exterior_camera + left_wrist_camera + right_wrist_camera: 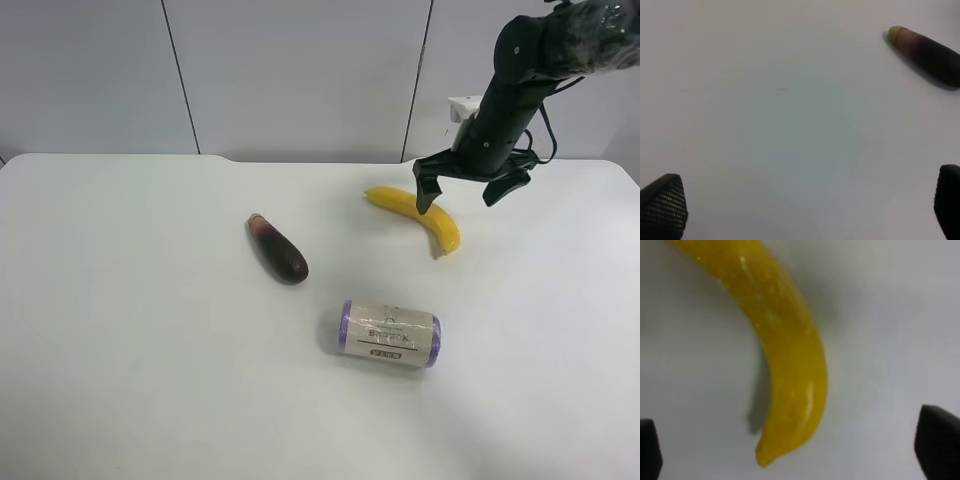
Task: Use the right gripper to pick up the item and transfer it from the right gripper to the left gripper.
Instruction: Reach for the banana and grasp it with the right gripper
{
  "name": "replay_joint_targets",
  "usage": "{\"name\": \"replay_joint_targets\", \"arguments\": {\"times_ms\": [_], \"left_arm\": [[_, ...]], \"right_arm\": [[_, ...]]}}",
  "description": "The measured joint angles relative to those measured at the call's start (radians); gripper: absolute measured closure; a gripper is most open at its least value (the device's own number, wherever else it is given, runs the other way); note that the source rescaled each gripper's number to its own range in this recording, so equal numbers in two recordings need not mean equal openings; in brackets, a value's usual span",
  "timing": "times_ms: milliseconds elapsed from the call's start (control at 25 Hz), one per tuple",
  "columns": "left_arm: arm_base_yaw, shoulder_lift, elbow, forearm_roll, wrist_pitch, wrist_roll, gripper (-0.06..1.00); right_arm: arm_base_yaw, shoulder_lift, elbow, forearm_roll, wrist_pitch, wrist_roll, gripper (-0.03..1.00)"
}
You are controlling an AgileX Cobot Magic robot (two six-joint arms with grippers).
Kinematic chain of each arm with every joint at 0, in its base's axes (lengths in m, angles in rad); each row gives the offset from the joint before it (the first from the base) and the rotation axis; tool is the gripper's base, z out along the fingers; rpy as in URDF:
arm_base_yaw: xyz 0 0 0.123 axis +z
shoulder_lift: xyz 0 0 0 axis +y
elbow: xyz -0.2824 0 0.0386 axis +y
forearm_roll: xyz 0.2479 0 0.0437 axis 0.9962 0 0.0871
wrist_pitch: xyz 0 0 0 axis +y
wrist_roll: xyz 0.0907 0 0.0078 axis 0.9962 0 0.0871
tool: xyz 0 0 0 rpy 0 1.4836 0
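**Exterior high view: banana flat on the table under a spread right gripper**

From up here I see the banana (418, 215) lying on the white table (120, 330), toward the back edge and on the view's right half. It is bright yellow, smooth and slightly glossy. It curves in a shallow arc and tapers to a blunt tip at the end nearer the camera.

The right gripper (459, 198) hangs over it on its round black arm, and my right wrist view shows the same fruit. Both slim black fingers are spread wide. In the wrist view they sit out at the frame's edges with bare table between each finger and the banana, so nothing is pinched.

I have open room around the fruit. The dark purple eggplant (278, 249) lies well apart toward the view's left, and the paper-wrapped roll (389, 334) with purple ends lies well apart toward the front. The table's rear edge, in front of the panelled wall (300, 70), runs not far behind the banana.

My left wrist view shows the left gripper (805, 205) also spread. One fingertip (662, 205) has a fine cross-hatched pad. It is over plain matte tabletop, with only the eggplant's pale stem end nearby.
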Motion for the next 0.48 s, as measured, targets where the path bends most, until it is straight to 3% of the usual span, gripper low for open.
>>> {"name": "replay_joint_targets", "arguments": {"times_ms": [360,480], "left_arm": [[0.000,0.000,0.000,0.000,0.000,0.000,-0.06],[0.000,0.000,0.000,0.000,0.000,0.000,-0.06]], "right_arm": [[0.001,0.084,0.000,0.000,-0.067,-0.001,-0.03],[0.001,0.106,-0.003,0.000,-0.077,-0.002,0.01]]}}
